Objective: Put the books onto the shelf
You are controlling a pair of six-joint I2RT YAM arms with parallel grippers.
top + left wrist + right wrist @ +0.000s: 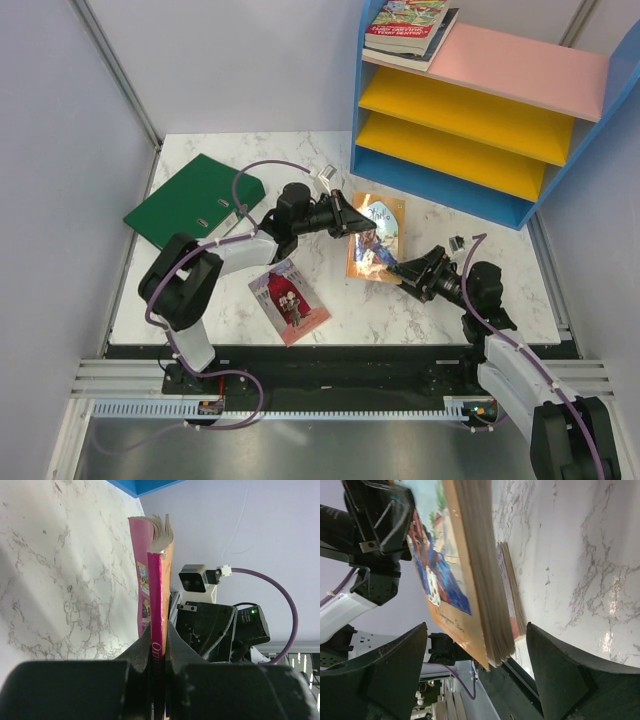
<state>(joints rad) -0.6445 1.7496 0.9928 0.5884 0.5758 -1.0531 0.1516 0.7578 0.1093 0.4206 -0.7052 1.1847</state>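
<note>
At the middle of the tabletop [440, 315], the purple-orange book [378, 240] sat between the two arms. The left hand [348, 216] was clamped shut on its magenta spine, its fingers [140, 652] pressing from both sides in the left wrist view. The right hand [407, 271] stood wide open at the book's five o'clock corner, its jaws either side of the page edge and apparently not touching it. This looked like the pick-up of the third book, with the left arm alone carrying it. Two books [408, 28] lay stacked on the pink top board of the shelf [520, 70], off at one o'clock. The pink-red book [290, 300] lay flat on the tabletop at seven o'clock from the held one, not yet taken. The next move probably called for the right hand to close on the book. The left could then let go, and the right swing the book toward the shelf without letting the floppy cover sag or slip.
</note>
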